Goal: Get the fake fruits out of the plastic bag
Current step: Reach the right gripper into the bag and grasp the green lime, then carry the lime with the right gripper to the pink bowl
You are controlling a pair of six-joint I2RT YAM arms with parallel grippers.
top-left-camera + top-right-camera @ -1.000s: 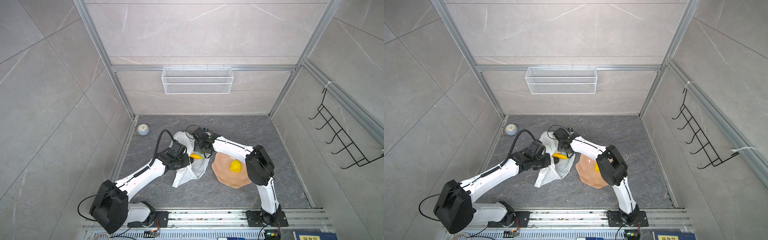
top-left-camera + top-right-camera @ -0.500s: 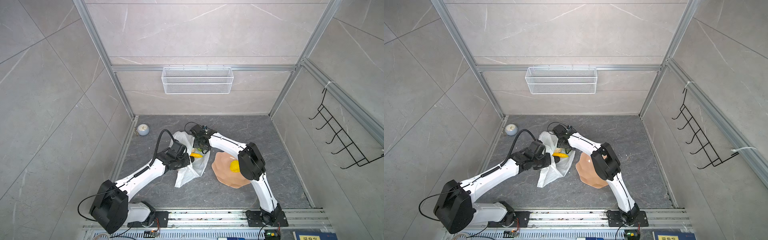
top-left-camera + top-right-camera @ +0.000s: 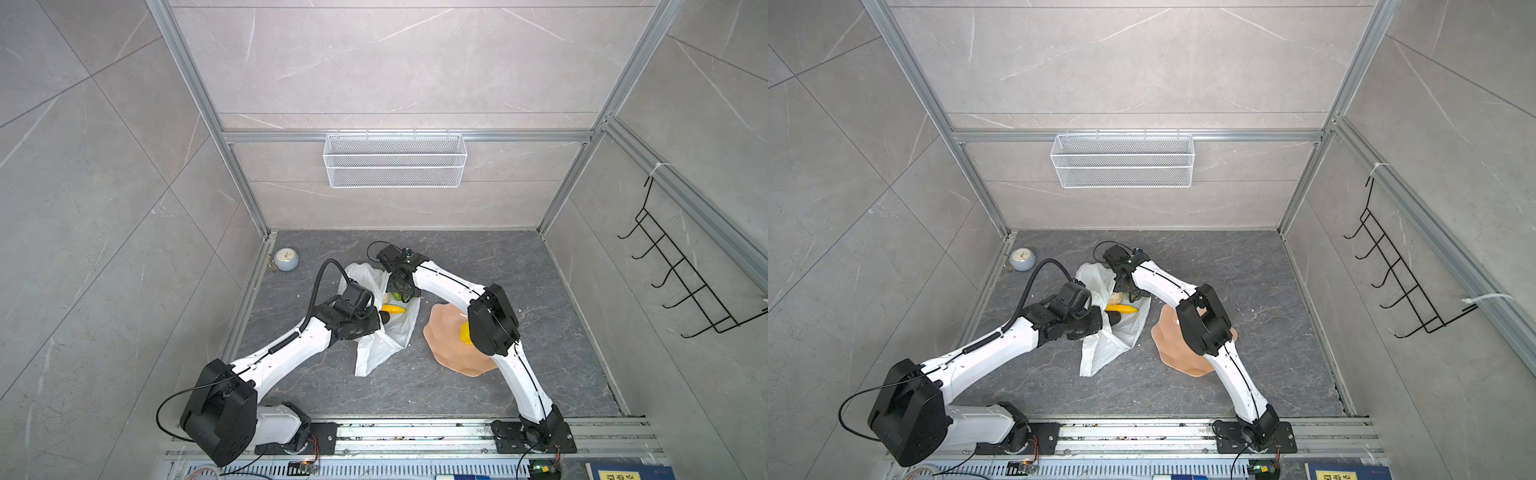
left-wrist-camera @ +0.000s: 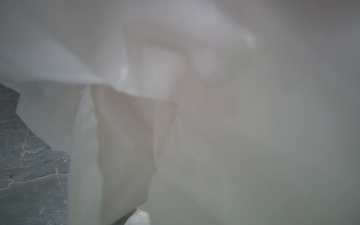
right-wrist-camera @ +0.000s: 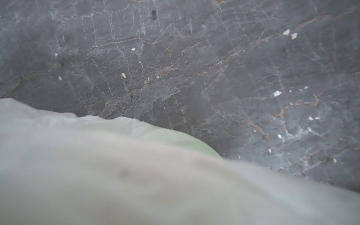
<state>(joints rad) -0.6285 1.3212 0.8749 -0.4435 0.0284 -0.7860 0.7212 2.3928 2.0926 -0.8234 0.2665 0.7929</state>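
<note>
The white plastic bag (image 3: 386,332) (image 3: 1113,340) lies crumpled mid-floor, its mouth facing up. Inside it show a yellow banana (image 3: 392,308) (image 3: 1121,308), a bright green fruit (image 3: 398,296) and a cream one (image 3: 1115,297). My left gripper (image 3: 380,320) (image 3: 1111,319) is shut on the bag's near rim; bag film (image 4: 116,136) fills the left wrist view. My right gripper (image 3: 401,292) (image 3: 1133,295) reaches down into the mouth from the far side, its jaws hidden by bag film (image 5: 116,175). A green tint (image 5: 185,140) shows through that film. A bumpy yellow fruit (image 3: 464,332) lies on the pink plate (image 3: 444,349) (image 3: 1167,340).
The right arm's elbow (image 3: 492,320) hangs over the plate. A small round clock (image 3: 286,259) stands at the far left floor edge. A white wire basket (image 3: 395,160) hangs on the back wall and a black hook rack (image 3: 681,282) on the right wall.
The right arm's wrist has shifted slightly farther and left over the bag mouth, and its elbow has swung left over the plate, covering part of the yellow fruit. The left arm has held still.
</note>
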